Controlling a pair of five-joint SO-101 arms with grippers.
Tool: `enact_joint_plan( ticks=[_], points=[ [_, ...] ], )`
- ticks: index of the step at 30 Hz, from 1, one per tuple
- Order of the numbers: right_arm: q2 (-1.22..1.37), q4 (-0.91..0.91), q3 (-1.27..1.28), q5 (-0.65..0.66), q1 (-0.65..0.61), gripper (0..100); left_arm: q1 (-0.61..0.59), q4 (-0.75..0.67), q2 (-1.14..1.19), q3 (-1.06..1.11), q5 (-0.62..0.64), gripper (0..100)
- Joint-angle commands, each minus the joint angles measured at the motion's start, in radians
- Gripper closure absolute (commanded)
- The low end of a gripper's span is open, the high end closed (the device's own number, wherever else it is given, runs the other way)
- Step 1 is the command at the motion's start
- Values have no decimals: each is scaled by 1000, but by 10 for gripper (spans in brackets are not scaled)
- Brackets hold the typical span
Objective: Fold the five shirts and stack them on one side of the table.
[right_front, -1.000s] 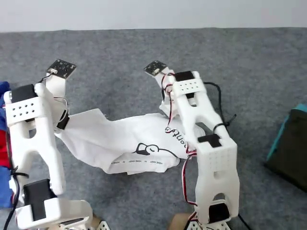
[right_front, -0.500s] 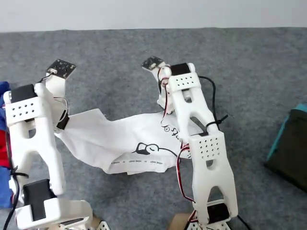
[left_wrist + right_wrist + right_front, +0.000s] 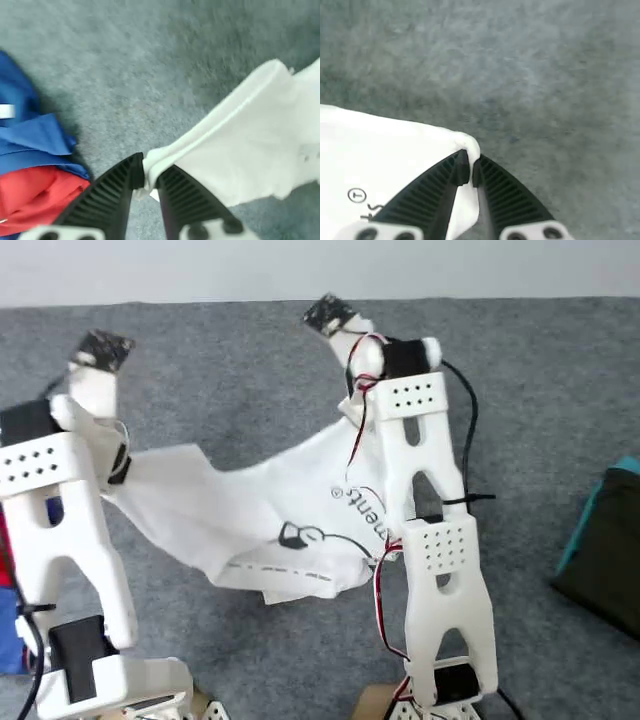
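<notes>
Spreading step, surely: left end effector (image 3: 149, 172) and right end effector (image 3: 469, 164) each pinched a corner of the white printed cotton shirt (image 3: 255, 505), slung above the grey felt counter (image 3: 550, 390); next called for laying it flat.

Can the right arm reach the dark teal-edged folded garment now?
Probably not yet: the right arm has its jaws shut on the white printed shirt. Only grey carpeted table lies between it and the dark teal-edged folded garment, so the path looks free.

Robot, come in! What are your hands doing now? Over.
Left gripper, right gripper shut on white shirt. Shirt slung between them. Blue shirt, red shirt lie nearby.
</notes>
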Motion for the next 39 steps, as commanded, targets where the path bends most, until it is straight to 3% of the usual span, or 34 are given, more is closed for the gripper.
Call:
enact_joint_plan(
  ticks=[1,11,22,30,34,39],
  points=[
    [-180,42,-61,8,39,987,5,49,-48,-194,72,996],
    [-545,38,-63,6,171,987,44,49,-48,-602,126,996],
    [-875,-90,-61,12,289,987,106,32,-46,-909,26,996],
    [-1038,-70,-55,101,309,987,109,8,-46,-1184,25,996],
    [-1052,36,-54,123,303,987,109,31,-46,-1224,25,996],
    [-1050,41,35,94,292,987,101,52,-46,-1188,25,996]
  ],
)
